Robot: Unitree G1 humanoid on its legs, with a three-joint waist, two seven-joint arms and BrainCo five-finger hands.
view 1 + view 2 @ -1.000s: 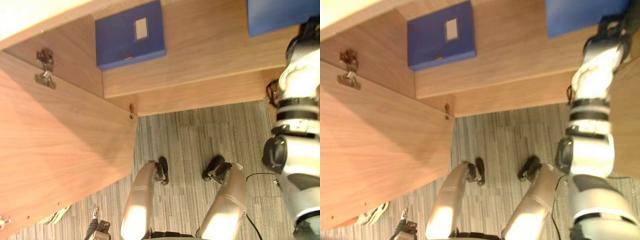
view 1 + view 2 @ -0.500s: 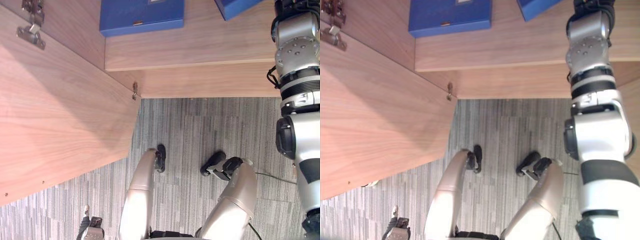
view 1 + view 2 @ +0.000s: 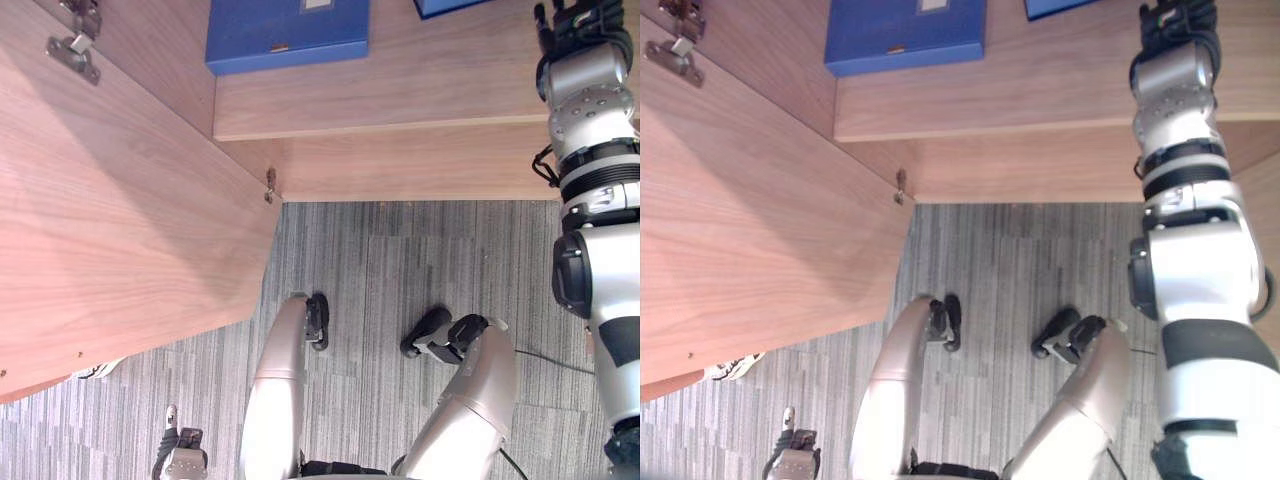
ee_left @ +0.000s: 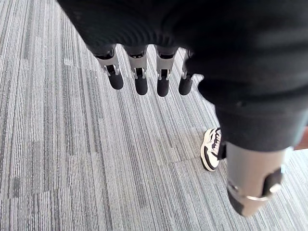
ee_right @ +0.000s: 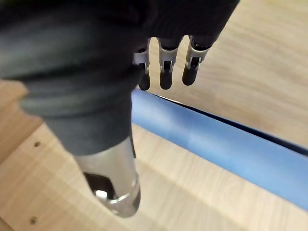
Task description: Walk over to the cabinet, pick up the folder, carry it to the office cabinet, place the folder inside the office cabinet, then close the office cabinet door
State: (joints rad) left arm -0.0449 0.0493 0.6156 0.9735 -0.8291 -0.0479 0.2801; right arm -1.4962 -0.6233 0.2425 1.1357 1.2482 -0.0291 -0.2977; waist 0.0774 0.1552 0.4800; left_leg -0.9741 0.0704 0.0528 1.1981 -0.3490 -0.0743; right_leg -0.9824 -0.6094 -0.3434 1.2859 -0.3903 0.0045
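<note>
Two flat folders lie on pale wooden cabinet shelf (image 3: 400, 95): white-labelled blue folder (image 3: 288, 30) near shelf's left end, beside open wooden door (image 3: 120, 220); second blue folder (image 5: 221, 144) further right along shelf. Right hand (image 5: 165, 67) hovers just beside second folder's long edge, fingers straight, slightly parted, gripping nothing; contact cannot be told. Left hand (image 4: 141, 72) hangs over grey striped carpet (image 4: 57, 144), fingers straight, empty. Judgement: folder probably light, stiff, smooth-skinned, apt to slip; best taken at long edge, thumb beneath, fingers on top, clear of corners.
</note>
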